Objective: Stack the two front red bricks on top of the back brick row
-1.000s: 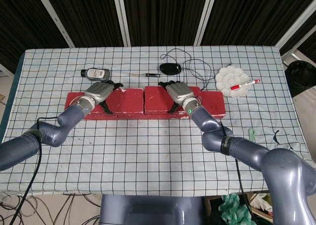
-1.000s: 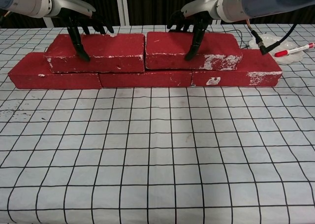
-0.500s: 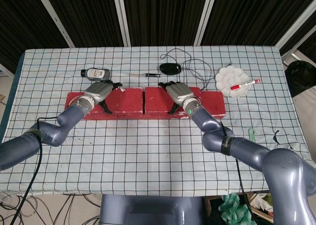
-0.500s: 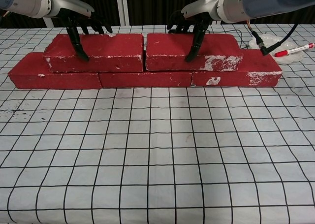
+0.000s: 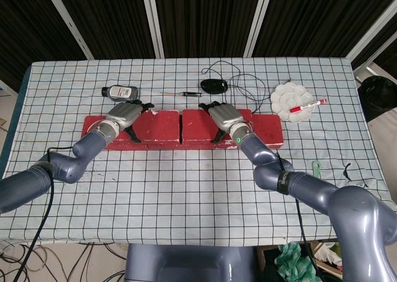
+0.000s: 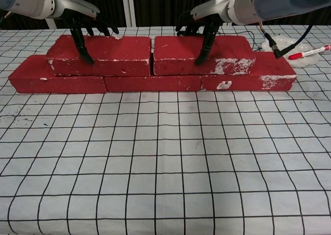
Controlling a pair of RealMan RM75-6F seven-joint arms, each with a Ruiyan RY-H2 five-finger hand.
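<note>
A table [image 6: 165,157] covered in a white cloth with a black grid fills the scene, its near half bare.

Toward the middle of the table, a back row of red bricks [image 6: 152,82] lies end to end, running left to right. Two more red bricks sit stacked on top of that row, side by side with a narrow gap between them: the left top brick [image 6: 101,55] and the right top brick [image 6: 201,54], both scuffed with white along the front edges.

The left hand [image 6: 83,23] reaches over the left top brick, its dark fingers spread across the brick, thumb down the near face and the others at the far edge, gripping it. The right hand [image 6: 204,20] does the same on the right top brick, with a green light glowing on its wrist.

In the head view, beyond the bricks toward the far edge lie a small bottle [image 5: 121,93] on its side at the left, a thin pen-like tool [image 5: 181,93], a black mouse [image 5: 214,85] with its looping cable, and at the right a white palette [image 5: 291,100] with a red marker [image 5: 307,106] resting across it.
</note>
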